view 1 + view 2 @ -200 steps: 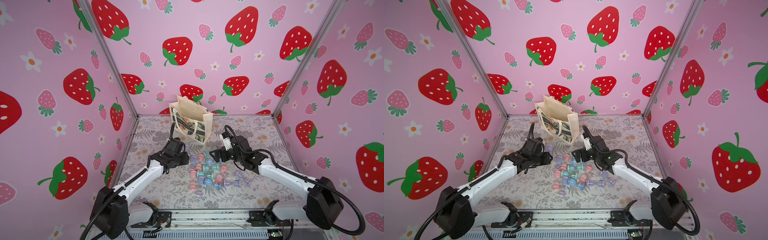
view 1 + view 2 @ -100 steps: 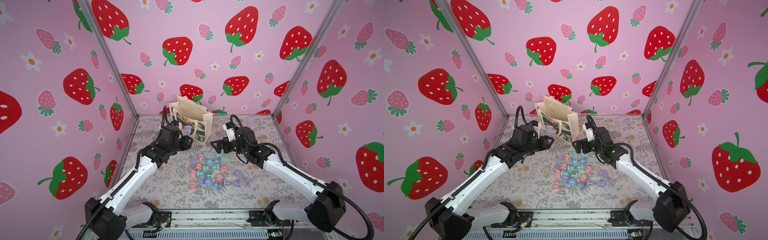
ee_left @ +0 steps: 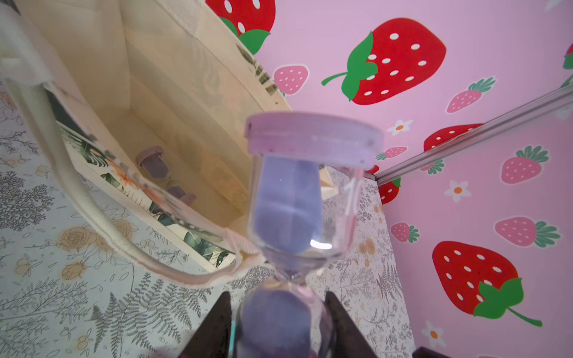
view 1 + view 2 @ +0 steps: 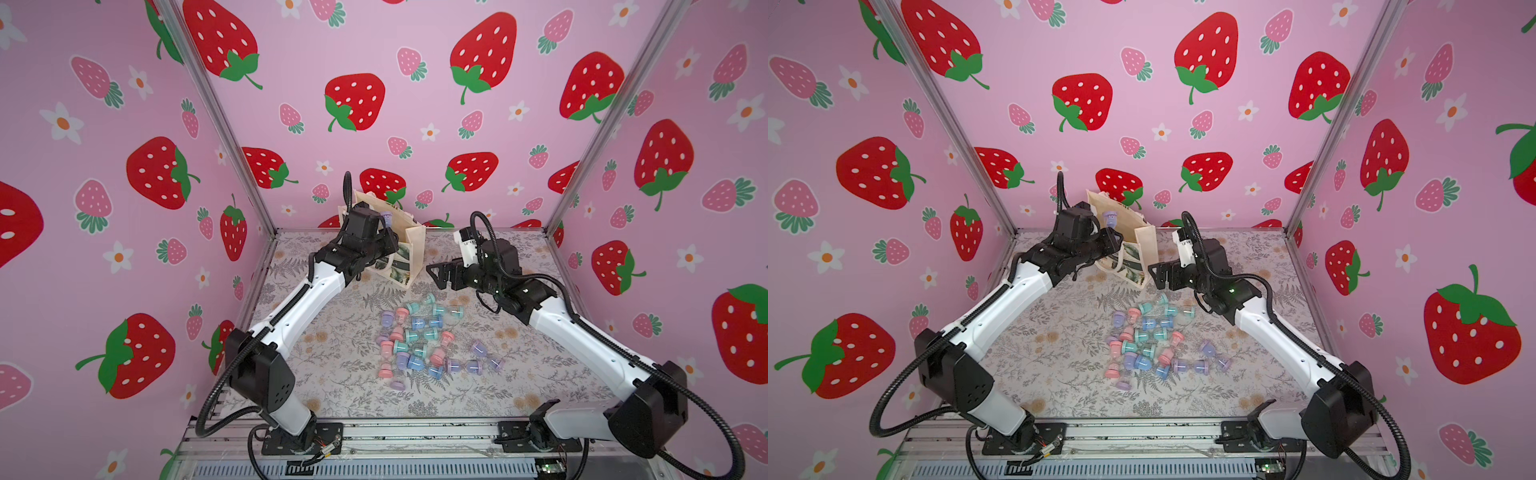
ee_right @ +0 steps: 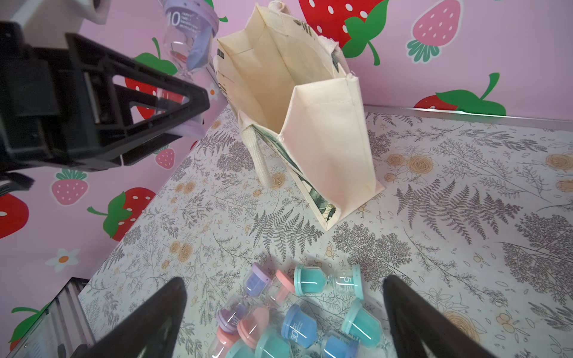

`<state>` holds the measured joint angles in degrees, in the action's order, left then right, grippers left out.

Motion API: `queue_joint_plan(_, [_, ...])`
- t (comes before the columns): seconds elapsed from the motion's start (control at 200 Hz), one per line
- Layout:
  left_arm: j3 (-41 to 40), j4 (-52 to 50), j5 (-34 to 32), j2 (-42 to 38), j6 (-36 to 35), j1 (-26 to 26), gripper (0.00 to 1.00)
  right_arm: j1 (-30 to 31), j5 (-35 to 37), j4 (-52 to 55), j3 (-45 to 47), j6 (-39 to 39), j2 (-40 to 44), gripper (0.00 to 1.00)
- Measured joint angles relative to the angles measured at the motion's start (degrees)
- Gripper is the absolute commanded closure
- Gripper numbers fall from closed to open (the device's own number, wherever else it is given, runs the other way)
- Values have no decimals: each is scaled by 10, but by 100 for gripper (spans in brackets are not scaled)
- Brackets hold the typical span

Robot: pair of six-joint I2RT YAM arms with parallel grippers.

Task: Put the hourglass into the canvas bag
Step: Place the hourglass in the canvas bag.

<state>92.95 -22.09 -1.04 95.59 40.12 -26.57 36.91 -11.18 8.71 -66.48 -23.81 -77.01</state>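
Glass filled my left wrist view: the purple hourglass (image 3: 297, 198) stood upright, its lower bulb clenched between my left jaws, with a dark finger (image 3: 210, 331) on each side. Past it, that view looked down into the canvas bag (image 3: 173, 93). Only there could I see a second hourglass (image 3: 153, 162), also purple, lying on the bag's bottom.

In both top views the purple hourglass (image 4: 386, 219) (image 4: 1110, 219) was just a small cap poking up above my left arm (image 4: 320, 291). It sat against the canvas bag (image 4: 413, 245) (image 4: 1146, 245) at the back of the floral surface (image 4: 332, 365). Those views did not settle whether it hung over the opening or short of it.

The right wrist view told more: the purple hourglass (image 5: 189, 40), its cap marked 10, hung in the air just beside the rim of the canvas bag (image 5: 328, 139), not down inside it and well above the surface. The same view showed my right jaws spread wide with nothing gripped, hanging over the heap of loose hourglasses (image 5: 294, 316) in teal, pink, blue and purple.

From above, the heap (image 4: 428, 336) (image 4: 1154, 340) lay mid-surface, apart from the bag, which stood upright with its mouth open.
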Motion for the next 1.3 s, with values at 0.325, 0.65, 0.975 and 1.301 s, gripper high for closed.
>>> queue_joint_plan(0.325, [169, -45, -70, 138, 37, 15, 77, -15, 0, 4, -4, 0, -21, 1])
queue_joint_plan(0.65, [354, -144, -124, 283, 52, 33, 76, -33, -4, 3, -7, 0, -29, 1])
queue_joint_plan(0.975, [468, -200, -113, 395, 52, 46, 72, -38, -15, 3, -7, -2, -59, 1])
queue_joint_plan(1.301, [473, -213, -82, 420, 63, 53, 60, -39, -23, -4, -7, -6, -69, 1])
